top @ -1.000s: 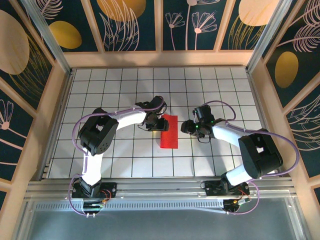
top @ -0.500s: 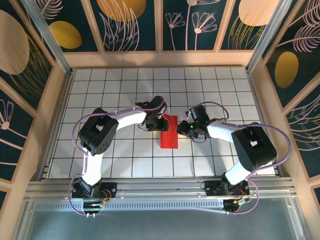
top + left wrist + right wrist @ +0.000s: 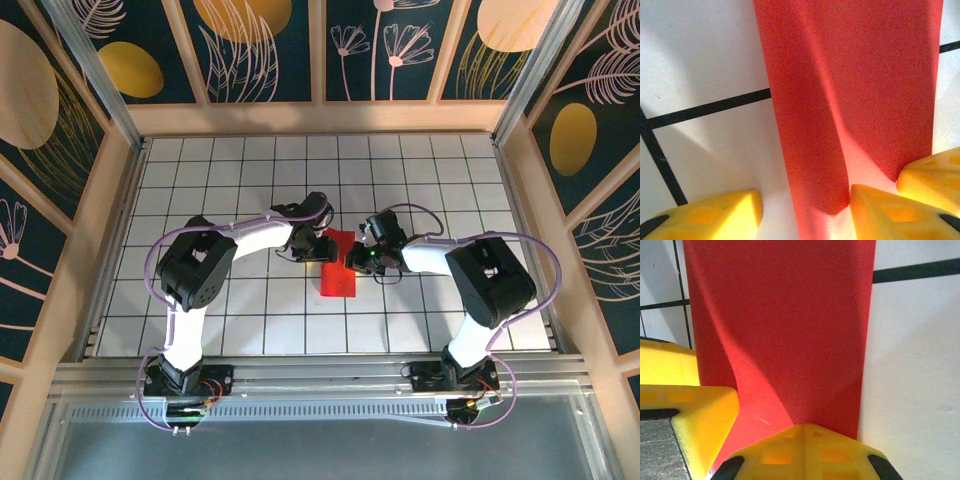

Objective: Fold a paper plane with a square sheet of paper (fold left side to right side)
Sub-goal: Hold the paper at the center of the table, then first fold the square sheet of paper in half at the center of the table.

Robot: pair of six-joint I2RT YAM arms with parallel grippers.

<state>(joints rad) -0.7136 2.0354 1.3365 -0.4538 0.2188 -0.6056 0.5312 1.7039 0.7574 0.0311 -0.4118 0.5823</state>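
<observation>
1. Position of the paper. The red paper point(image 3: 338, 266) lies on the gridded table point(image 3: 250, 180) as a narrow folded strip. It sits between the two claws: immediately to the right of the left claw point(image 3: 322, 246) and immediately to the left of the right claw point(image 3: 352, 258). Its long axis runs away from the arm bases with a slight tilt, so each claw faces a long edge, not an end.

2. Left claw. In the left wrist view the left claw point(image 3: 805, 202) stands partly open. Bare table shows between one finger point(image 3: 710, 215) and the paper point(image 3: 850, 90), so nothing is clamped. One layer of the strip rises off the table just ahead of the fingers.

3. Right claw. The right claw point(image 3: 805, 447) is fully closed, its tip touching the near edge of the paper point(image 3: 785, 325). Whether it pinches a layer or only presses on it cannot be told.

4. Governing relation. Both claws are at the strip; neither has to travel to reach it. The left claw sits on the side that has to go over to the right, so it is probably the one to lift, with the right claw acting as the anchor. The fold line should run parallel to the long axis.
</observation>
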